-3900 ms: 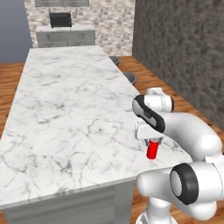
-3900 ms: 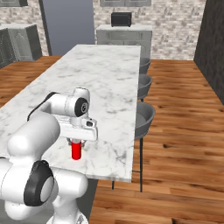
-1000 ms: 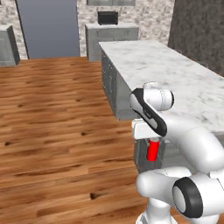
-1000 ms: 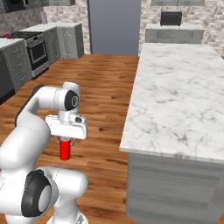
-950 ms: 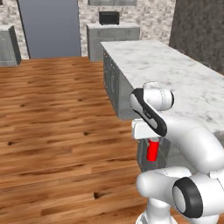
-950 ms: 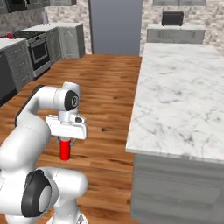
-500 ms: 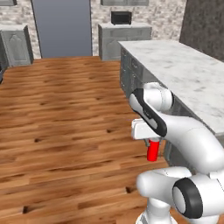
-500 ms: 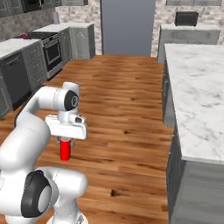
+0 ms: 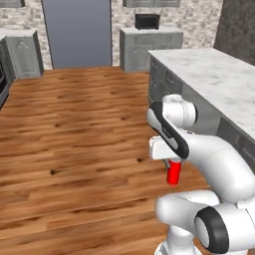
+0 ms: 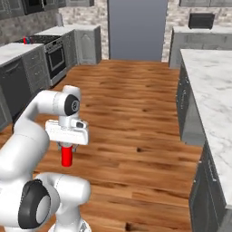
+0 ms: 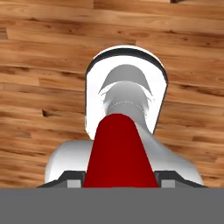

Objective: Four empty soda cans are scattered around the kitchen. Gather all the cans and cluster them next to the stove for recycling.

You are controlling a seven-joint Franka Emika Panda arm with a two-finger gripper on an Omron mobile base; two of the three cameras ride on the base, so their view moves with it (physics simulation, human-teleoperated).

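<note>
Below the white two-finger gripper (image 9: 173, 162), clamped between its pressed-in jaws: small upright red metal soda can (image 9: 173, 173), hanging clear above the wood plank floor (image 9: 74, 149), with most of its body showing beneath the hand. Same red cylinder seen from the right base view under the hand (image 10: 67, 157), and in the hand view as a red wedge (image 11: 119, 153) rising between the dark finger tips.

Well ahead of the gripper and off to its left: black glass stove with oven front (image 10: 50, 54), set in grey cabinets along the wall, with a tiny red item (image 10: 24, 41) on the counter by it, too small to identify for sure. To the gripper's right: long white marble island counter (image 9: 219, 79) on grey panelled cabinets. Far ahead: tall blue-grey panel (image 9: 77, 32) and a black microwave (image 9: 147, 21) on a back counter.

Judged step: carrying the can across the room toward the stove. Worth keeping the can upright and the squeeze firm while driving, holding the arm tucked away from the island's edge, and approaching the stove-side counter squarely, lifting high enough to clear its rim before setting down beside the cooktop.
</note>
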